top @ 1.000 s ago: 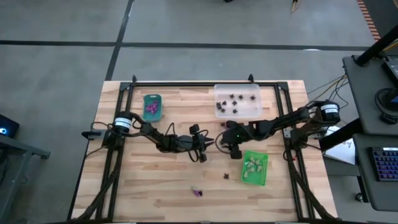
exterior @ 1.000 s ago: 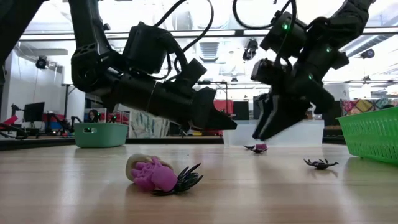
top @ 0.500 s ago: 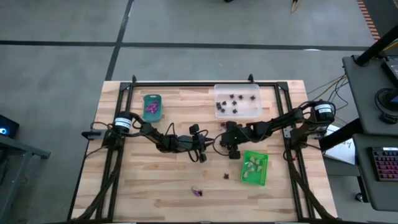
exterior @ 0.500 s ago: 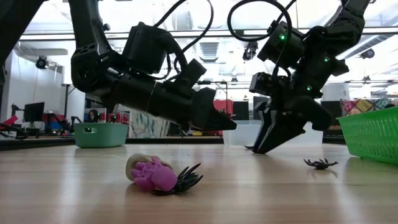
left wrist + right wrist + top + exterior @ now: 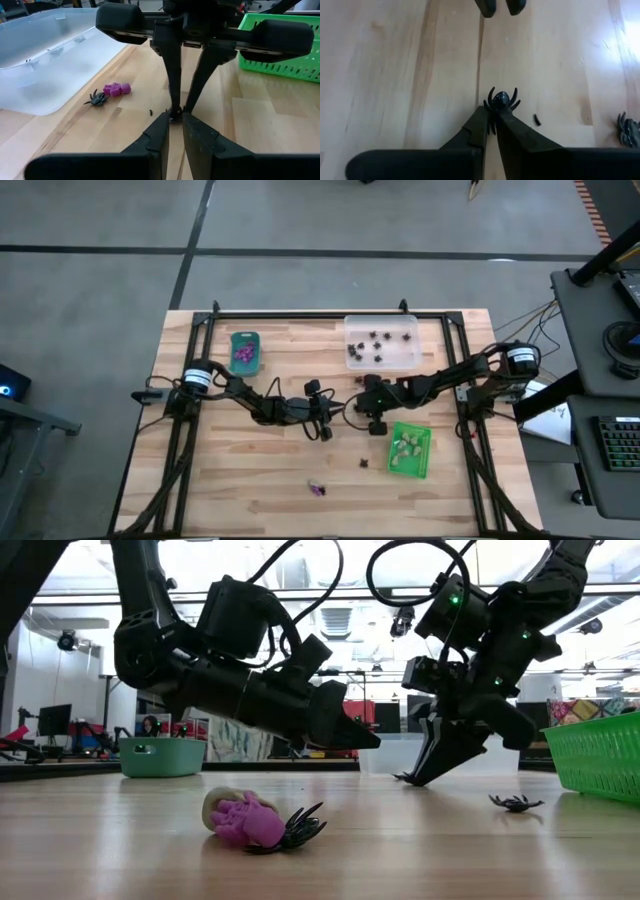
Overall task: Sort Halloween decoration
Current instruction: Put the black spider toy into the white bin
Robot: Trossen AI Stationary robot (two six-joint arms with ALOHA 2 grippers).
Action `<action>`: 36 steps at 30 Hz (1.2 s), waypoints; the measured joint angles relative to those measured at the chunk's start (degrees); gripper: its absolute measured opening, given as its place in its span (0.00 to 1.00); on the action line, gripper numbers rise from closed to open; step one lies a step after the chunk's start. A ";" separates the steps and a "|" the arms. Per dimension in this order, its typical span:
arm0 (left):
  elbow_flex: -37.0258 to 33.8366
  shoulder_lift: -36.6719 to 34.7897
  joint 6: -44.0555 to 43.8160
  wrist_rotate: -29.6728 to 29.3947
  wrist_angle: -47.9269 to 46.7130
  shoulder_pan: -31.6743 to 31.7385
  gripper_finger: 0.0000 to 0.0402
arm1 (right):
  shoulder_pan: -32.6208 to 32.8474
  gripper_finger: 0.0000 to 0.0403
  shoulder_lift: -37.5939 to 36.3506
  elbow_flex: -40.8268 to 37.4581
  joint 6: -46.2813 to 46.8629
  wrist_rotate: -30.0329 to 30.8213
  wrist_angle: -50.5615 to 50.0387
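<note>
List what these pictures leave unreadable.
- Small black plastic spider: right gripper pinches it; the fingers hide its rear legs.
- Bright green slatted tray: the low view's edge cuts it off.
- Pale cream-green trinkets: too small in the high view.

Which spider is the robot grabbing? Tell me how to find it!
Find the clear tray at the table's far edge. Just in front of it, the right gripper pinches a black spider. The other loose spiders lie untouched on the wood.
</note>
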 joint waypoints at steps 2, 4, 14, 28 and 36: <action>0.00 0.00 0.00 0.00 0.00 0.00 0.09 | -0.01 0.07 -0.40 -0.04 0.37 0.15 -0.22; 0.00 0.00 0.00 0.00 0.00 0.00 0.09 | -0.03 0.07 -0.80 -0.11 0.87 0.24 -0.47; 0.00 -0.12 0.00 0.00 0.45 0.00 0.09 | -0.17 0.02 -7.91 -0.13 2.01 -0.27 -1.05; 2.21 2.02 0.48 0.12 0.11 0.00 0.09 | -0.77 0.02 -12.98 -0.09 14.46 -1.30 -5.37; 7.44 6.95 0.90 0.16 -2.00 0.00 0.09 | -0.77 0.02 -9.37 -0.07 27.84 -1.93 -6.90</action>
